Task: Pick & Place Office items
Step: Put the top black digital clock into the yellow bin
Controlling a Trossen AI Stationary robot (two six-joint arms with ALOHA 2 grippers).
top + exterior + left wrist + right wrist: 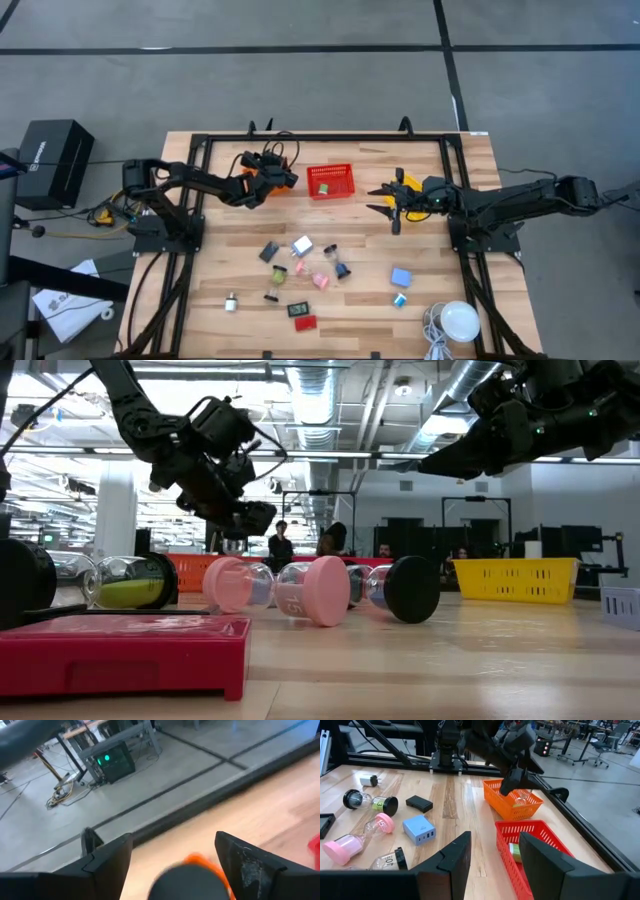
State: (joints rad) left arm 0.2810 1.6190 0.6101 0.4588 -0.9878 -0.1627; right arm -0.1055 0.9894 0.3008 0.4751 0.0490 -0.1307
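Under my left gripper (272,170) sits the orange basket (514,803), the red basket (331,181) just beside it, the yellow basket (516,580) under my right gripper (385,199).

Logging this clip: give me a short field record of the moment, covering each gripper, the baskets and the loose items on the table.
left gripper: open, above the orange basket, a black-capped hourglass between its fingers
orange basket contents: a clear item lies inside, kind unclear
right gripper: part open, empty, beside the yellow basket
red basket: between the two grippers, at the table's far side
loose items: pink hourglass, black-capped hourglass, blue block, flat red rectangle, still on the table
white dome: near right corner
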